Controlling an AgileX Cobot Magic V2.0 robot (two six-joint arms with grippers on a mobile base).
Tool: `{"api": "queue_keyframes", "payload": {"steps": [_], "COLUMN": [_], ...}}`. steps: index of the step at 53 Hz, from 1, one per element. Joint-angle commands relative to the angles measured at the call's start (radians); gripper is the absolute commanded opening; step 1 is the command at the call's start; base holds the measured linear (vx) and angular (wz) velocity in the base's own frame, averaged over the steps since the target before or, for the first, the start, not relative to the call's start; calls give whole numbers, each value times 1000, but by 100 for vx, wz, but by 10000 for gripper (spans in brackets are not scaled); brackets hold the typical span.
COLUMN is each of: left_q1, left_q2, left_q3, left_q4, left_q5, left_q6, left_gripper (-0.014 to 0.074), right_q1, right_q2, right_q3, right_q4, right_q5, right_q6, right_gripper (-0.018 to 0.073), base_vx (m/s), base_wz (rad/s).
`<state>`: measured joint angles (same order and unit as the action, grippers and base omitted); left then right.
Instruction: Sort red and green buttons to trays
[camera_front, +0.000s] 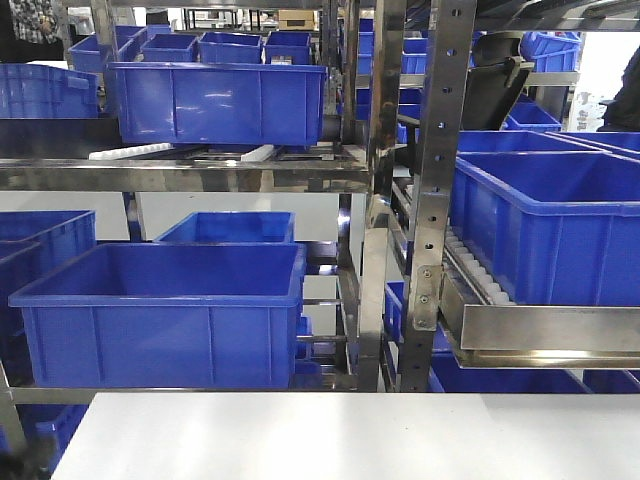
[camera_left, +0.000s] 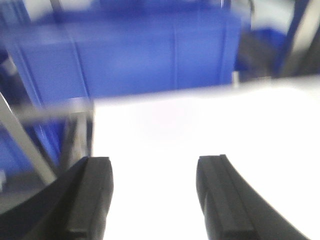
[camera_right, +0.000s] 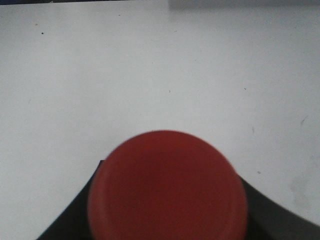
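Fingers of the right gripper (camera_right: 169, 212) clamp the red button (camera_right: 167, 182), its cap filling the gap between them above the white surface (camera_right: 150, 65), short of its far edge. Beside the surface's far-left corner, the left gripper (camera_left: 154, 195) hangs released.

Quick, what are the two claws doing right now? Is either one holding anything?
Left gripper: open, nothing between its fingers.
Right gripper: closed on the red button.
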<state>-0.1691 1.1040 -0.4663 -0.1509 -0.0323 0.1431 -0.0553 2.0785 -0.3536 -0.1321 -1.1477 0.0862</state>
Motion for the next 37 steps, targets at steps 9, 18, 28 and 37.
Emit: {"api": "queue_keyframes", "payload": {"steps": [9, 18, 28, 37], "left_q1": [-90, -108, -108, -108], "left_q2": [239, 406, 540, 653], "left_q3": [170, 247, 256, 230], "left_q4": [0, 91, 315, 345], "left_q5": [-411, -632, -882, -1070], "left_q6": [-34, -134, -187, -189], "left_gripper": [503, 503, 503, 503], "right_q1": [-5, -5, -5, -5], "right_q2": [-34, -34, -34, -34], "right_q3": [-5, -5, -5, -5], "right_q4": [20, 43, 53, 53], "right_q5": [-184, -183, -170, -164], "right_q6": [-1, -1, 2, 2], "right_gripper": [-10, -10, -10, -10], "base_vx": [0, 0, 0, 0], "base_wz": [0, 0, 0, 0]}}
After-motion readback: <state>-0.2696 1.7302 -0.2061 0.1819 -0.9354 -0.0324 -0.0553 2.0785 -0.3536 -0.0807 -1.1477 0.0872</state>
